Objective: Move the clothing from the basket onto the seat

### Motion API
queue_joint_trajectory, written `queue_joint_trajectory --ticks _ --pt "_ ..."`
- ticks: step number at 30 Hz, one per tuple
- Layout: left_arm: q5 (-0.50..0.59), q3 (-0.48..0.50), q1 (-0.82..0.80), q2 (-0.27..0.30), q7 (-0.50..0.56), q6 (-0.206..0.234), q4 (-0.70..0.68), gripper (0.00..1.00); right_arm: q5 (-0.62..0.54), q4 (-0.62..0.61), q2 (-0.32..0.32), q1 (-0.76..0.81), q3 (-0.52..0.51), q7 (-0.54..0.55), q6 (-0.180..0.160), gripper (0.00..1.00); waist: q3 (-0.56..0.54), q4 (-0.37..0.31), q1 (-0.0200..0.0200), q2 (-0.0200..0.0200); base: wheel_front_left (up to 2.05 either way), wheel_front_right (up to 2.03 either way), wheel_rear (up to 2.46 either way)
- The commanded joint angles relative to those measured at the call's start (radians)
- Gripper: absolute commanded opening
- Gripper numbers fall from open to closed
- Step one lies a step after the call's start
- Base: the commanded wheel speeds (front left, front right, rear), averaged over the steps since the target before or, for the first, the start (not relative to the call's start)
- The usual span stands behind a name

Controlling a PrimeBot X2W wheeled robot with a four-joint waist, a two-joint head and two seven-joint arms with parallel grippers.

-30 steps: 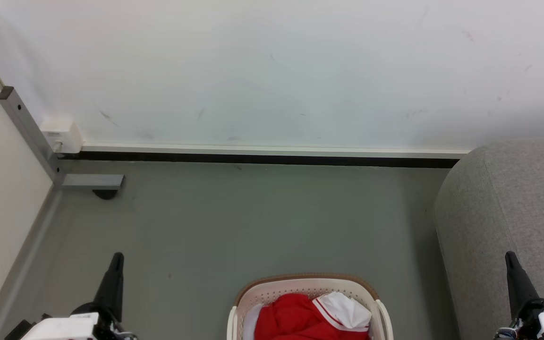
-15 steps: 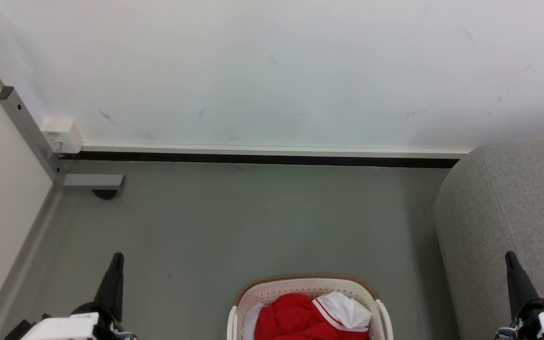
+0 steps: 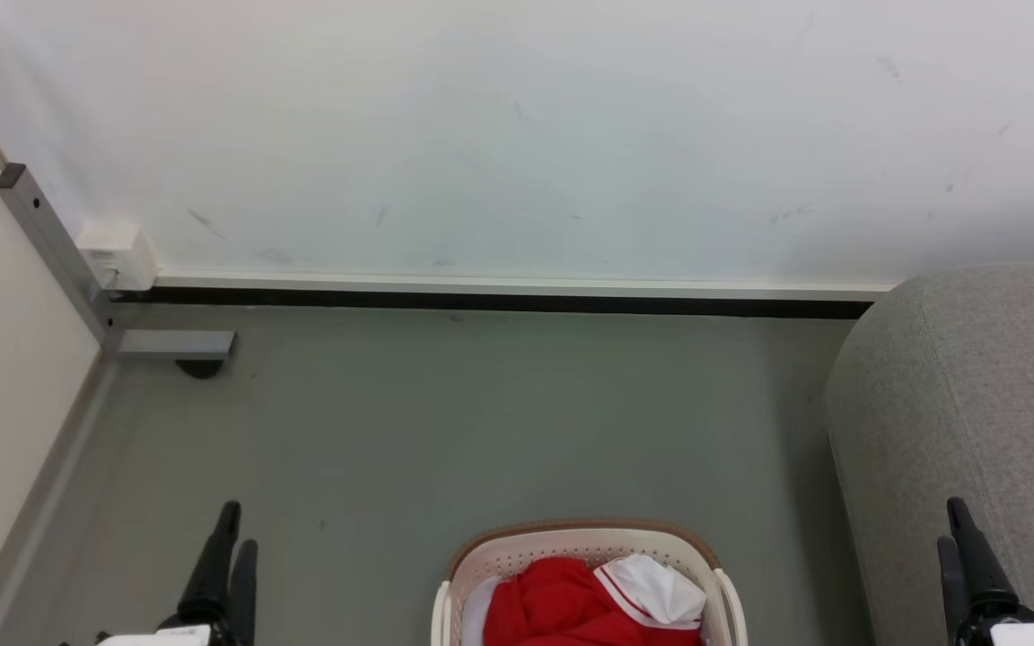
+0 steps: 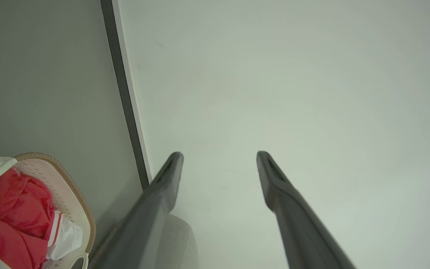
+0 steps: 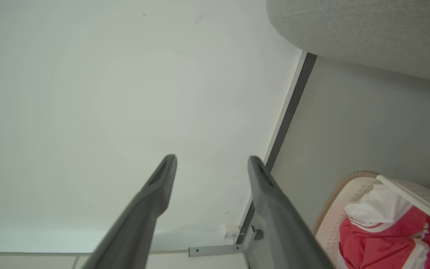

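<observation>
The cream basket (image 3: 582, 549) with a brown rim stands on the floor at the bottom centre of the head view. Inside it lies the red clothing (image 3: 562, 603) with white striped trim and a white collar piece; it also shows in the basket (image 4: 75, 203) at the left wrist view's lower left and in the basket (image 5: 336, 209) at the right wrist view's lower right. The grey seat (image 3: 975, 422) fills the right side. My left gripper (image 3: 237, 529) is open at the lower left, apart from the basket. My right gripper (image 3: 952, 525) is open at the lower right, in front of the seat.
A white wall with a dark skirting strip (image 3: 499, 301) runs across the back. A grey metal bracket (image 3: 167, 344) and a white wall box (image 3: 118, 256) sit in the left corner. Grey floor (image 3: 481, 422) lies between wall and basket.
Both grippers have sunk lower in the head view and opened, so two fingers of each now show. Basket and clothing have not moved.
</observation>
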Motion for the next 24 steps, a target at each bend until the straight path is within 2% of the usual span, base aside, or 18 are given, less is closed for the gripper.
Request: queue_joint_trajectory --ticks 1,12,24 --pt "0.023 -0.003 -0.012 0.006 -0.016 0.002 -0.021 1.00 -0.039 -0.015 -0.007 -0.022 0.006 -0.012 0.000 1.00 0.000 0.000 0.0000 0.0000 0.00 0.00 0.00" --pt "0.158 -0.025 -0.002 0.008 -0.066 0.023 -0.048 1.00 -0.272 -0.044 -0.009 -0.021 0.023 -0.063 0.000 1.00 0.004 -0.002 0.0000 0.0000 0.00 0.00 0.00" --pt "0.367 -0.054 0.011 0.010 -0.114 0.063 -0.089 1.00 -0.523 -0.069 -0.012 -0.022 0.049 -0.111 -0.001 1.00 0.009 -0.005 0.0000 0.0000 0.00 0.00 0.00"
